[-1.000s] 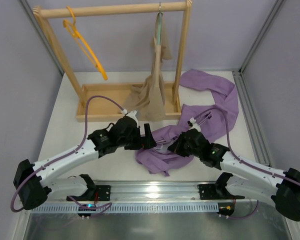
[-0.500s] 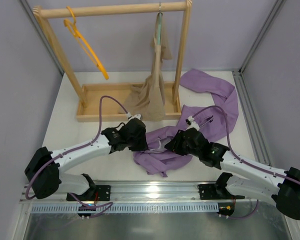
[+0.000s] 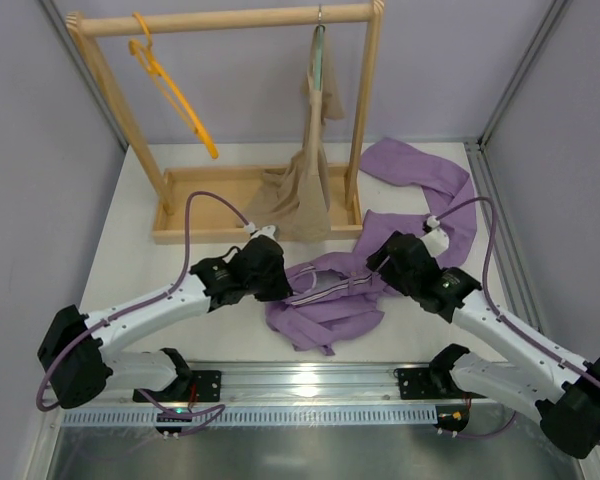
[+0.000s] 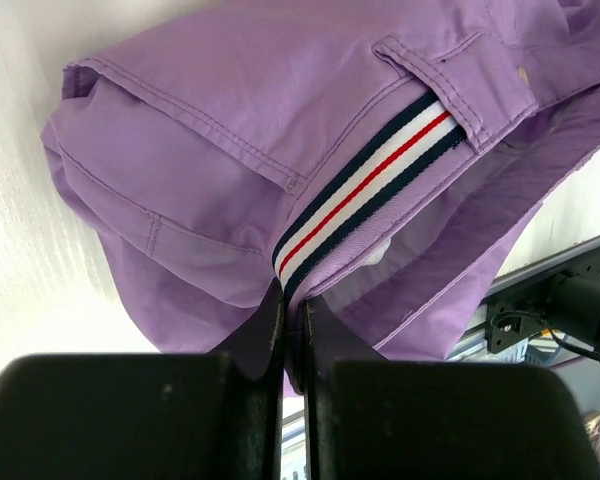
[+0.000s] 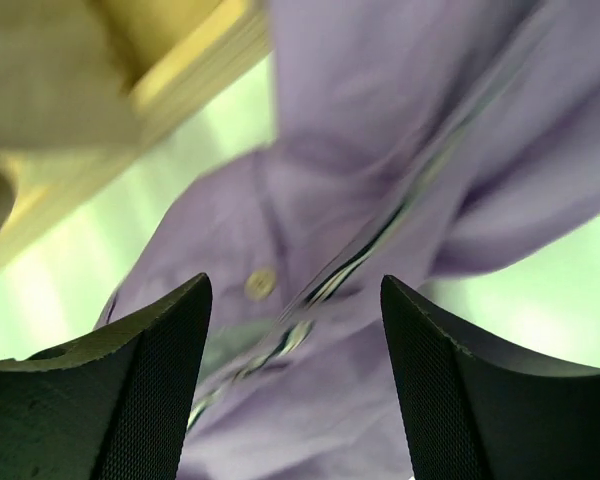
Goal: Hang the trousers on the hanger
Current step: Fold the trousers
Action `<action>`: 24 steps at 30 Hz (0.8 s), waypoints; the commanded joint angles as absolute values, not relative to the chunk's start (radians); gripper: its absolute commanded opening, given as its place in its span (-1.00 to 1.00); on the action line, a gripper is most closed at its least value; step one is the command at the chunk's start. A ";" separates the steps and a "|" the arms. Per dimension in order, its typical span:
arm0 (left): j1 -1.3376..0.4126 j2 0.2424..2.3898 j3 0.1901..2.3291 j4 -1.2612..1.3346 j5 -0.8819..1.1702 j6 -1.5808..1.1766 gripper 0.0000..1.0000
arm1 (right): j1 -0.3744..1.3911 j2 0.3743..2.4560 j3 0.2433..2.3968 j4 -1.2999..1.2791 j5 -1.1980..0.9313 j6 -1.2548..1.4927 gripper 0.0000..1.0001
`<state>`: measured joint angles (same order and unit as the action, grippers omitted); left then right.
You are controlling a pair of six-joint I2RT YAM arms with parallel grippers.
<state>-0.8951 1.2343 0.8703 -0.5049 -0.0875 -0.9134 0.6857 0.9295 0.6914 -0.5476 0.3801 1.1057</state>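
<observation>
**Left hand pinches the waistband, hanger is at the back left**

The left hand [image 4: 292,312] is pressed together on the edge of the striped waistband [image 4: 365,180] of the trousers [image 3: 425,195], low over the desk [image 3: 130,270]. The right hand [image 5: 295,300] hangs near it with its fingers apart and holds nothing. From the waistband the trousers run to the right and then curve backward, lying on the desk. The hanger [image 3: 170,95] hangs on the wooden rack [image 3: 230,18], behind and left of both hands, well apart from the cloth. I judge the left arm is nearer to it.
</observation>
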 commanded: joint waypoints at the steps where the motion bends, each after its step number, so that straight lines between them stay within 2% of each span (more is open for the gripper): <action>1: -0.893 1.190 0.867 -0.494 -0.097 -0.925 -1.00 | 0.565 0.930 0.726 -0.647 0.483 1.105 0.43; 5: -0.893 1.167 0.868 -0.515 -0.106 -0.920 -1.00 | 0.442 0.930 0.723 -0.654 0.508 1.055 0.43; 14: -0.893 1.161 0.871 -0.526 -0.113 -0.927 -1.00 | 0.315 1.032 0.701 -0.509 0.538 0.931 0.41; 17: -0.891 1.161 0.874 -0.534 -0.121 -0.928 -1.00 | 0.293 1.080 0.729 -0.500 0.555 0.890 0.21; 18: -0.891 1.160 0.876 -0.537 -0.123 -0.928 -1.00 | 0.287 1.109 0.753 -0.500 0.558 0.876 -0.14; 20: -0.890 1.158 0.887 -0.560 -0.142 -0.927 -0.99 | 0.278 1.124 0.790 -0.514 0.578 0.841 -0.61; 21: -0.887 1.157 0.911 -0.572 -0.155 -0.919 -0.99 | 0.279 1.130 0.842 -0.534 0.593 0.835 -0.92; 24: -0.841 1.155 0.995 -0.662 -0.215 -0.884 -1.00 | 0.278 1.111 0.961 -0.606 0.656 0.772 -0.92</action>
